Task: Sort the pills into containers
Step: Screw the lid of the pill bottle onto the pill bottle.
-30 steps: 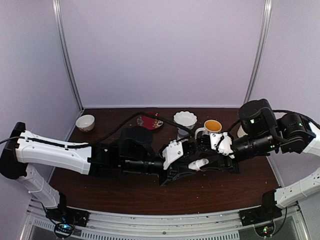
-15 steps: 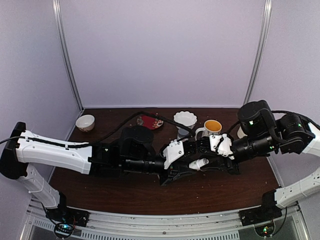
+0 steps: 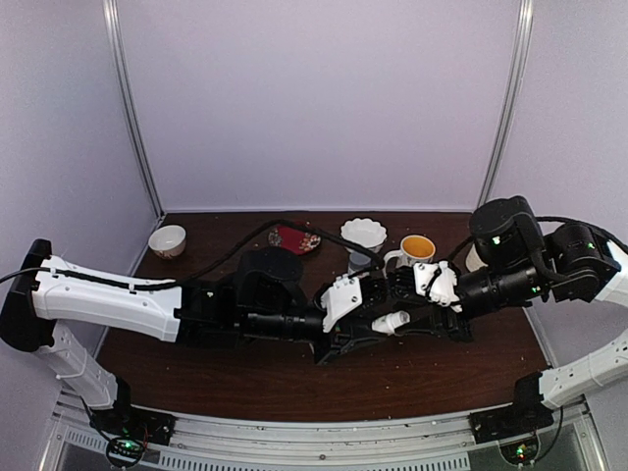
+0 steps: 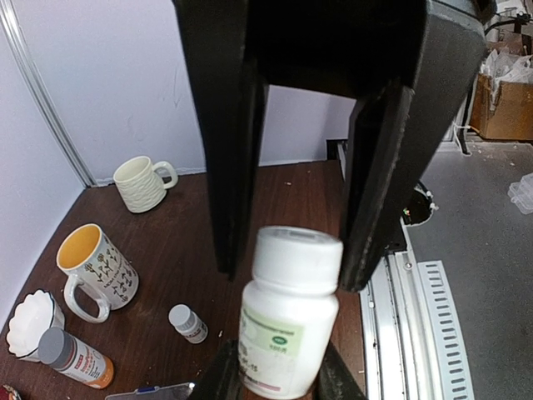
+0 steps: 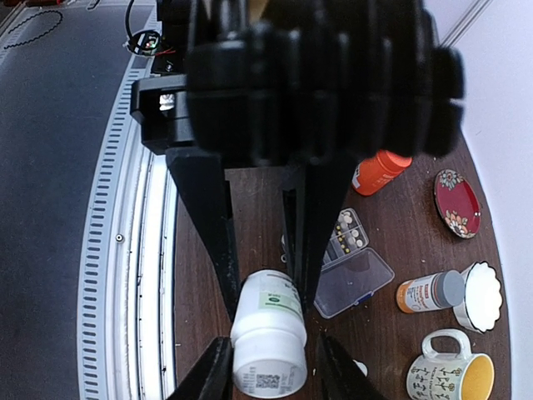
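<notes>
Because the pills must come out of something before they can be sorted, I hold a white bottle up in the air between my two arms, above the tabletop; my left hand is clamped on the lower body of it, one finger on each side, and this keeps the bottle from turning; the cap points away from this hand toward the other one, which I judge is the reason for the pose; my right hand has its fingers on both sides of the cap, very near to it, but whether they press on it or only flank it I cannot tell; I judge the step is the opening of the bottle, one hand to fix and one to twist. The pill box lies on the tabletop beneath, a little to the side of the bottle, with its clear lid folded open, so the cells are free to receive; some pale pills lie in the cells near the orange bottle. As the bottle is lifted, a slip of the left grip could drop it near the open box, so the twist should be gentle.
</notes>
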Controlling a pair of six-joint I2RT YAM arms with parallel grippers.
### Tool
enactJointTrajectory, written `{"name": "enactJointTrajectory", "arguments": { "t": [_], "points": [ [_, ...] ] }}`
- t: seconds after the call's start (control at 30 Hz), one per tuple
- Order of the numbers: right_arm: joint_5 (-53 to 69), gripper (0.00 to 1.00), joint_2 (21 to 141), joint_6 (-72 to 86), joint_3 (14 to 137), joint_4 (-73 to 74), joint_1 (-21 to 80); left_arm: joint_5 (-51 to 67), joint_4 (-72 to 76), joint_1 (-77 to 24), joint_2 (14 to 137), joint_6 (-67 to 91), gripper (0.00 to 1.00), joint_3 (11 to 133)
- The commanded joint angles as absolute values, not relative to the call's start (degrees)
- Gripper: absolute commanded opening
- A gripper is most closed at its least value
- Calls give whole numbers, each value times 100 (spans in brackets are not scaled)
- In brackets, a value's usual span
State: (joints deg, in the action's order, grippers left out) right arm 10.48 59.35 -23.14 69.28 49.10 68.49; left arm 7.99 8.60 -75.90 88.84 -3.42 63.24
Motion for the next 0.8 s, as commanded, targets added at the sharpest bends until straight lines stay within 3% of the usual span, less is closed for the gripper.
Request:
{"name": "enactJointTrajectory", "arguments": {
  "t": [0.0,0.07,0.17,0.33,0.43,0.6,0.77],
  "points": [
    [975,33,5857,-2272,6943,4978,6865,887,978,-7581,8924,-301,0,6530],
    [978,32,5869,-2281,6951,4992,6869,890,984,-7589,8916,-300,0,6530],
    [1011,18,5915,-2296,6988,5017,6865,901,987,-7587,8912,-304,0,6539],
    [1009,15,5942,-2295,7018,5038,6864,891,951,-7593,8916,-308,0,6530],
    [1005,0,5932,-2230,7007,5008,6866,854,946,-7583,8916,-314,0,6522],
    [816,0,5988,-1300,7040,4708,6864,540,870,-7590,8924,-480,0,6537],
    [482,0,6151,588,7320,4669,6865,-55,747,-7586,8861,-790,0,6523]
  ]
}}
